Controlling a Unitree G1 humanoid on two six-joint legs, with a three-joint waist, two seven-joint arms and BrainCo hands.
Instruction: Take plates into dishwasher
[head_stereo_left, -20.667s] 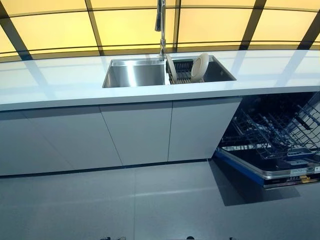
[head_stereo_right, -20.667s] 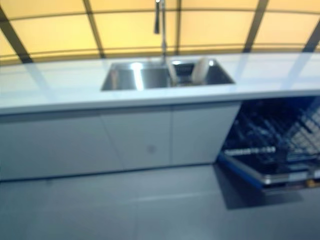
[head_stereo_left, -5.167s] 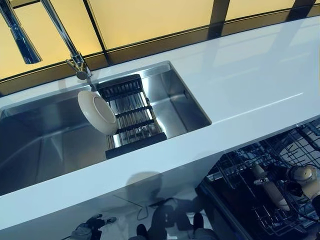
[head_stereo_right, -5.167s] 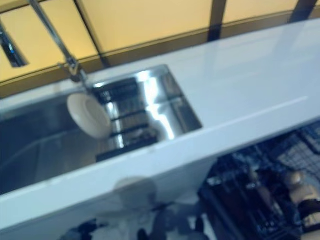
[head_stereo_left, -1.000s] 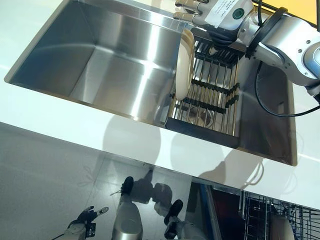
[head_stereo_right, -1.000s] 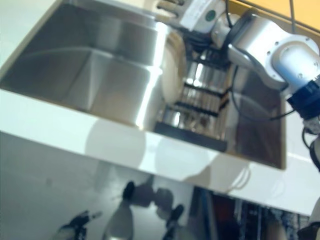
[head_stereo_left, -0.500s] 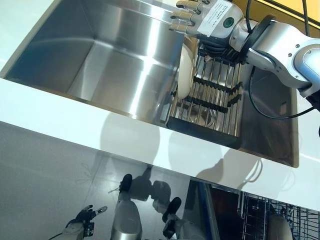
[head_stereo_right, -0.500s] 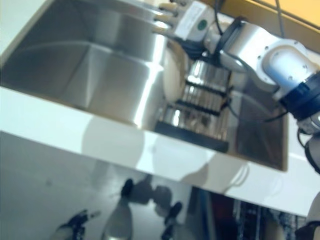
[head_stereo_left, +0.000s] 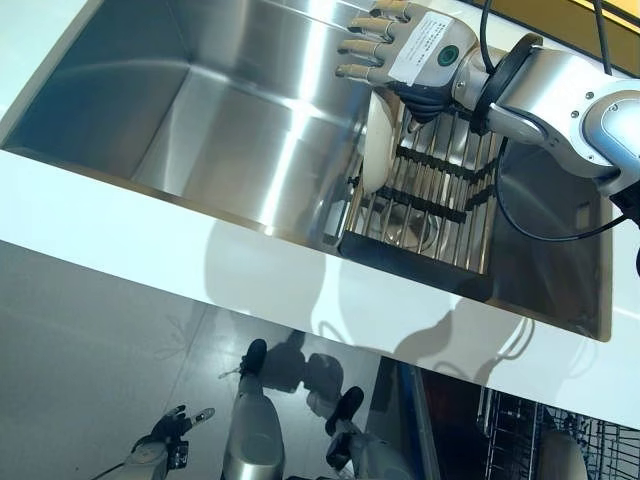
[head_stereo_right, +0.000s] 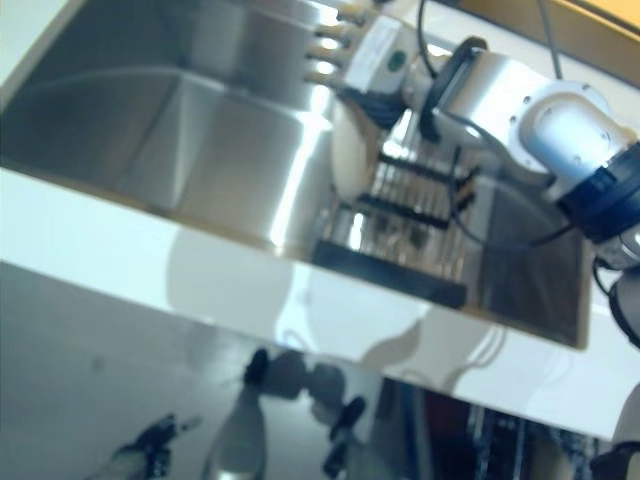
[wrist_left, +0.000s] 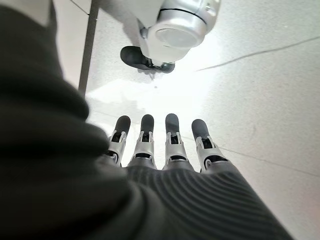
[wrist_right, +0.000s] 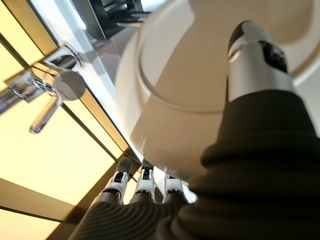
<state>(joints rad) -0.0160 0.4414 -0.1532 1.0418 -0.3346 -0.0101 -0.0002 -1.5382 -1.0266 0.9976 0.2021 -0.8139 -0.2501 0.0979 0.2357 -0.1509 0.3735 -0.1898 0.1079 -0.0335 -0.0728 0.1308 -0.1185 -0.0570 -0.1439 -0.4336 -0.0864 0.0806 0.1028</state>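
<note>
White countertop (head_stereo_left: 300, 290) frames a stainless steel sink (head_stereo_left: 230, 130), with grey floor (head_stereo_left: 90, 380) below its front edge. Standing on edge at the near-basin side of the black dish rack (head_stereo_left: 430, 200) inside the sink is the cream plate (head_stereo_left: 377, 150). The right hand (head_stereo_left: 400, 45) is at the plate's top rim, reaching in from the right side of the sink; its wrist view shows the thumb (wrist_right: 255, 60) lying across the plate's face and the fingers (wrist_right: 142, 185) past its rim, spread wide rather than clamped. A white label with a green dot sits on the back of that hand; its print cannot be read. Beyond the sink a chrome faucet (wrist_right: 50, 95) stands before amber panels. The left hand (wrist_left: 160, 145) hangs over the floor, fingers straight.
</note>
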